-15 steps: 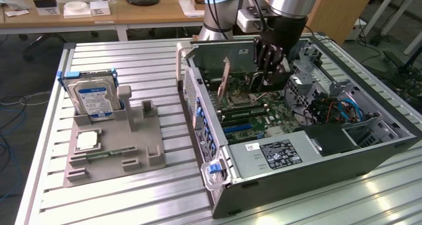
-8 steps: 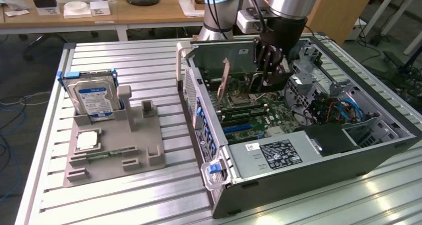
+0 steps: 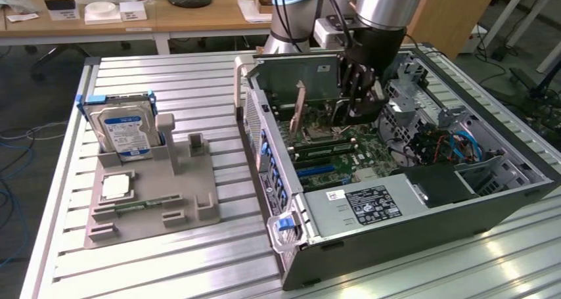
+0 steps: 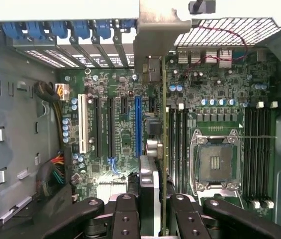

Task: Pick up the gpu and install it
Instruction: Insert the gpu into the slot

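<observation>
The pincer is clamping narrowly on the gpu, holding it edge-on above the motherboard, beside the blue slot. Pick-up is looking done; seating is looking unfinished, since the card is hanging over the board inside the computer case, its bracket nearing the case's rear wall.

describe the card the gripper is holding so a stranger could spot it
Look inside the open black computer case, below the black gripper. There a thin green expansion card with a pale metal end bracket stands on edge above the motherboard.
</observation>
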Action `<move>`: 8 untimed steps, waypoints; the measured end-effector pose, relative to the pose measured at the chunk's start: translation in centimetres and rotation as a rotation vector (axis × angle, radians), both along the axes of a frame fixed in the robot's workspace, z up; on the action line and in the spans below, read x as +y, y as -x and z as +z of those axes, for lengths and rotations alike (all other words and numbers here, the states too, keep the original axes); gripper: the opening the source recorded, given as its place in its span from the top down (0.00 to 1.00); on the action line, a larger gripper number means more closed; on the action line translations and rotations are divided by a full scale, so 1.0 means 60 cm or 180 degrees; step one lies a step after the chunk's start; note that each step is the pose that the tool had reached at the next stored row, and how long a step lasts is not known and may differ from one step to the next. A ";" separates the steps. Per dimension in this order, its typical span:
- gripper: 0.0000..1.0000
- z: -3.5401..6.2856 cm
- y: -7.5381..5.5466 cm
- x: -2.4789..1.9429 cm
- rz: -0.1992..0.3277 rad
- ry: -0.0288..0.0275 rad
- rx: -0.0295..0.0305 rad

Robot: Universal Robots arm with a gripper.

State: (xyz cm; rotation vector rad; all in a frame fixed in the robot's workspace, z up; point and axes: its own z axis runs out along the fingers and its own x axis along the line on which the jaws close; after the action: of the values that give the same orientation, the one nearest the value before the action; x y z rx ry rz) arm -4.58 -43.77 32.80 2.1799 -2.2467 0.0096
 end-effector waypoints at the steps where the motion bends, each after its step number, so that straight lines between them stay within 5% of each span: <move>1: 0.72 -0.003 0.000 0.0000 -0.0001 0.0000 0.0000; 8: 0.72 -0.020 0.000 0.0000 -0.0002 0.0000 -0.0009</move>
State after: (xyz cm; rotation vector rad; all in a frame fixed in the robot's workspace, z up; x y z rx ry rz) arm -4.61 -43.77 31.58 2.1807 -2.2488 0.0126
